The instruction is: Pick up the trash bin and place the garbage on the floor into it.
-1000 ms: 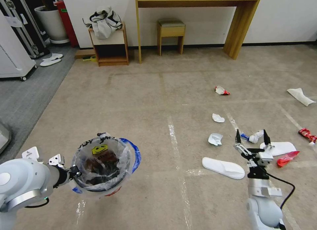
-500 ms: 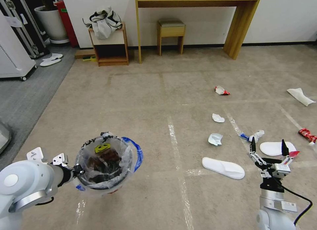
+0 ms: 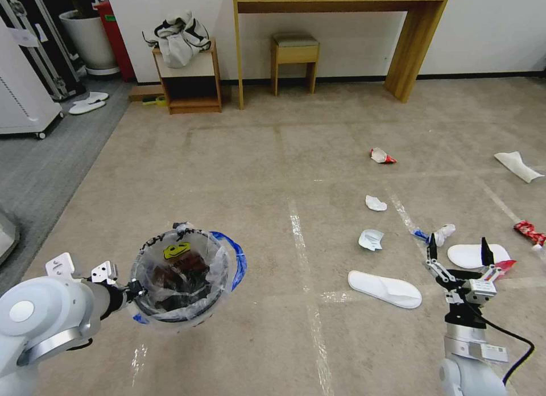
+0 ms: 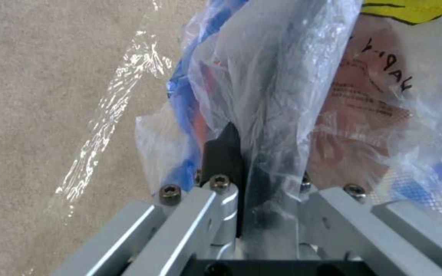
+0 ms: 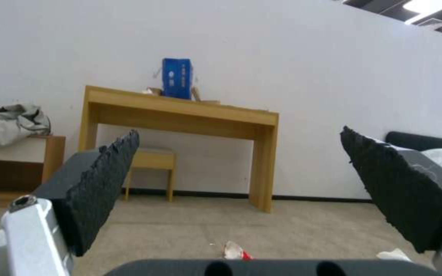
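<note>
The left gripper [image 3: 132, 287] is pinched tight on the rim of the small round trash bin [image 3: 181, 279], its dark fingers [image 4: 225, 147] closed over the crinkly clear plastic liner with blue handles, and it holds the bucket up above the beige-brown short-pile carpet floor [image 3: 256, 174] at the robot's left front. A yellow smiley sticker [image 3: 177, 250] sits on the far inner wall of the liner, and dark crumpled wrappers lie inside. Shiny strips of clear tape [image 3: 301, 236] cross the carpet. The right gripper [image 3: 456, 249] is raised at the robot's right front, its two black ridged rubber fingers [image 5: 103, 180] spread wide apart with nothing between them. Around it on the floor lies the garbage: a flat white disposable slipper [image 3: 384, 289] nearer the middle, a second white slipper [image 3: 476, 255] just beyond the gripper, a glossy red snack wrapper [image 3: 500, 265] beside that, a small clear bottle [image 3: 435, 235], two bits of crumpled white paper [image 3: 371, 239], and a red-and-white wrapper [image 3: 381, 155] farther off.
</note>
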{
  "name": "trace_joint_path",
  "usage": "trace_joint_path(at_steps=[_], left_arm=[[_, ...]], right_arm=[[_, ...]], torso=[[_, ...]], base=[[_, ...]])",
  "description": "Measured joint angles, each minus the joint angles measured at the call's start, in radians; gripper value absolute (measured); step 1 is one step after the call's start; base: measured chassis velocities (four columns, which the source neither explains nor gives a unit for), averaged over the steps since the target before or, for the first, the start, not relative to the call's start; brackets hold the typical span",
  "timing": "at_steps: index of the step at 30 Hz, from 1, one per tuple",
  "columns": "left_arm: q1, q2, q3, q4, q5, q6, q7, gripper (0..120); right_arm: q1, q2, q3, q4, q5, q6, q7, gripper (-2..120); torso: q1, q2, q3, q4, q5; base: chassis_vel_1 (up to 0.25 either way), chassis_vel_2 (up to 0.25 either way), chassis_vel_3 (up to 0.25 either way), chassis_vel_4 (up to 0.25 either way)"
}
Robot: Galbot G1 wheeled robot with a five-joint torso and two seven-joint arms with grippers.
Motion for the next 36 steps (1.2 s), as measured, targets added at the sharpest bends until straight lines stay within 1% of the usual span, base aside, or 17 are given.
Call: trace_joint_path(at_steps=[11, 17, 36], left_arm=[[0.000, -0.010, -0.001, 0.002, -0.001, -0.006, 0.001, 4], [-0.001, -0.013, 0.000, 0.006, -0.001, -0.008, 0.002, 4], [-0.007, -0.016, -0.003, 0.010, -0.008, -0.015, 0.011, 4]], right_arm=[[0.004, -0.001, -0.006, -0.008, 0.000, -0.001, -0.007, 100], [0.005, -0.001, -0.008, -0.009, 0.000, -0.001, -0.011, 100], [0.013, 0.001, -0.011, -0.013, 0.000, -0.004, -0.013, 100]], torso=[[0.000, 0.000, 0.000, 0.0000, 0.0001], [0.000, 0.000, 0.000, 0.0000, 0.0000], [0.000, 0.000, 0.000, -0.0001, 0.0000]], base=[[0.000, 0.000, 0.000, 0.000], [-0.056, -0.052, -0.053, -0.060], [-0.107, -0.101, -0.099, -0.104]])
